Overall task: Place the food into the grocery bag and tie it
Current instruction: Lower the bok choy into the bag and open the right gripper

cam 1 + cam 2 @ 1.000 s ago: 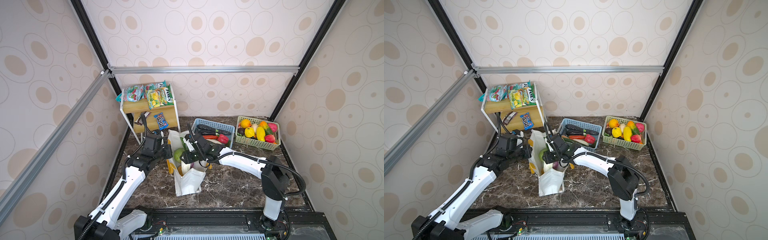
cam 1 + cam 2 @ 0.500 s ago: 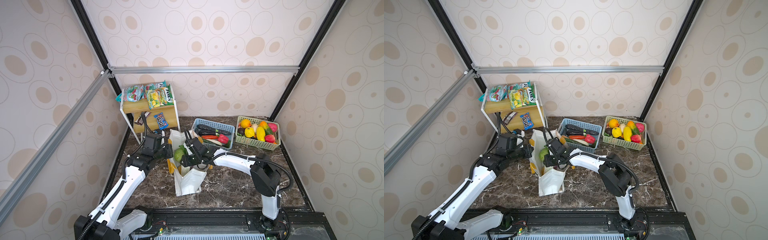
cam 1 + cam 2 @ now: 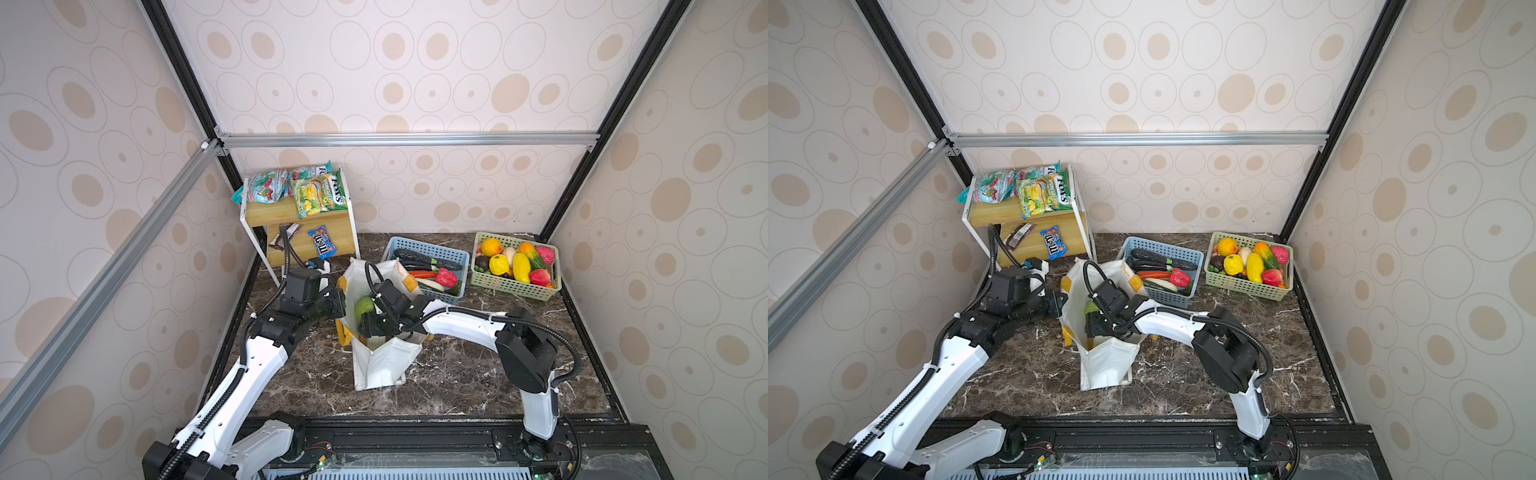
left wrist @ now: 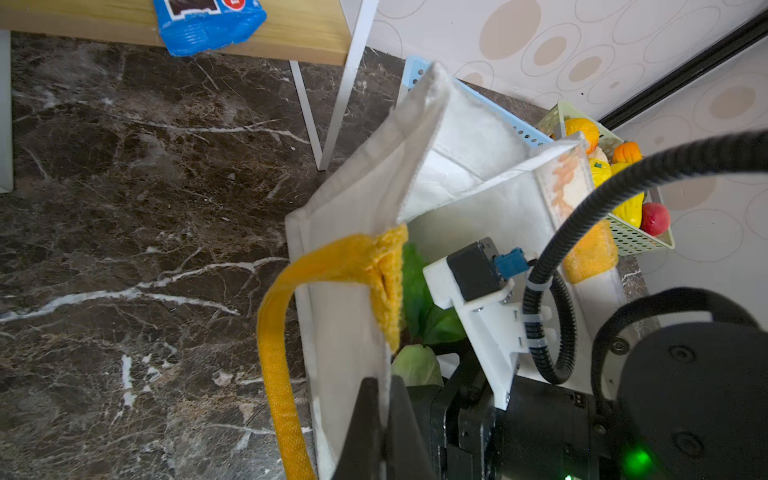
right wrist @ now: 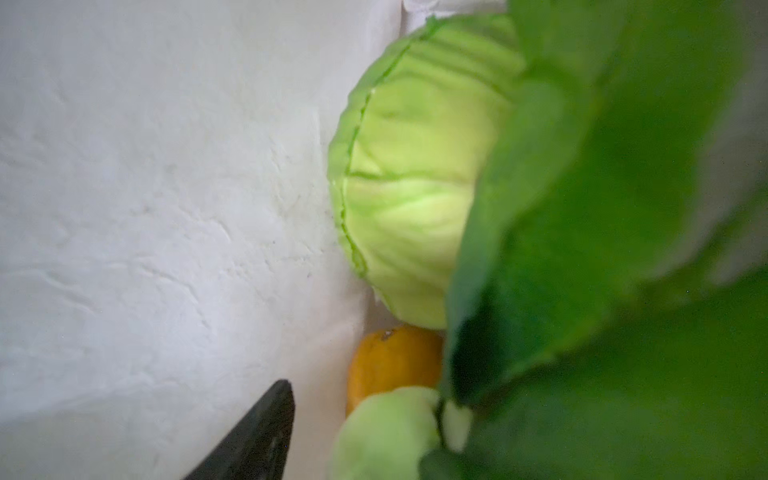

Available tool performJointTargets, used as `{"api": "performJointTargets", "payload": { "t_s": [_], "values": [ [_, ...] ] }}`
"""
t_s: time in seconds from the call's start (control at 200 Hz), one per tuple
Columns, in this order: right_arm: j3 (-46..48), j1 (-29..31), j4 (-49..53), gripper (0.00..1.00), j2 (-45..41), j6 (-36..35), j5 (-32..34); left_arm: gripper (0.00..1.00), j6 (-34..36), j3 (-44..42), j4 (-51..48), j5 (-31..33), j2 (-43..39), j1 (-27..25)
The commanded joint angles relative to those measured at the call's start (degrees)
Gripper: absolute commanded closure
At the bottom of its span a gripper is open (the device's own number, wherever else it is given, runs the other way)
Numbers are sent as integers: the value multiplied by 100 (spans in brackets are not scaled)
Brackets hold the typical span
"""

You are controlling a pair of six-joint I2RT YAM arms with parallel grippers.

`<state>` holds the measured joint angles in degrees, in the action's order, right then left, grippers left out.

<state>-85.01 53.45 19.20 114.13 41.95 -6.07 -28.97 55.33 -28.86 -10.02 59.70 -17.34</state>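
Note:
The white grocery bag [image 3: 382, 365] [image 3: 1106, 365] stands mid-table with its mouth open. My left gripper [image 4: 384, 380] [image 3: 341, 301] is shut on the bag's left rim, just below a yellow strap handle [image 4: 274, 353]. Reaching down into the mouth is my right gripper [image 3: 368, 328] [image 3: 1094, 328]. In the right wrist view one dark finger [image 5: 257, 432] stands apart from a leafy green vegetable [image 5: 602, 208]; its other finger is hidden. A pale green cabbage [image 5: 415, 174] [image 3: 363, 306] and an orange piece [image 5: 390, 361] lie inside the bag. The blue M&M's packet [image 3: 321, 245] lies on the lower shelf.
A blue basket [image 3: 430, 249] of vegetables stands right behind the bag, and a green basket [image 3: 515, 286] of fruit to its right. A wooden shelf rack [image 3: 299, 208] with snack bags fills the back left corner. Its white leg [image 4: 332, 104] stands near the bag.
My right gripper has pushed a little farther into the bag and its jaws have parted from the leafy vegetable. The left gripper still pinches the rim, unmoved.

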Motion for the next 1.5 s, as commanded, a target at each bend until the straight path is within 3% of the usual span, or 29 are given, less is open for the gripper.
{"api": "performJointTargets", "payload": {
  "t_s": [0.0, 0.275, 0.61, 0.9, 1.205, 1.495],
  "values": [
    [-13, 26, 601, 24, 112, 230, 228, 100, 181, 112, 204, 96, -134, 47],
    [-236, 52, 755, 19, -211, 72, 40, 100, 225, 31, 247, 211, -176, 47],
    [-107, 60, 28, 15, -853, -21, -505, 100, 157, -135, 136, 372, -90, 80],
    [-405, 54, 463, 14, -1180, 25, -680, 100, 61, -84, -24, 654, -235, 91],
    [-630, 37, 906, 12, -1595, -361, -420, 100, 195, -63, -34, 879, -53, 198],
    [-577, -280, 818, 12, -1973, -171, -203, 100, 146, 74, 10, 989, 15, 281]
  ]
}}
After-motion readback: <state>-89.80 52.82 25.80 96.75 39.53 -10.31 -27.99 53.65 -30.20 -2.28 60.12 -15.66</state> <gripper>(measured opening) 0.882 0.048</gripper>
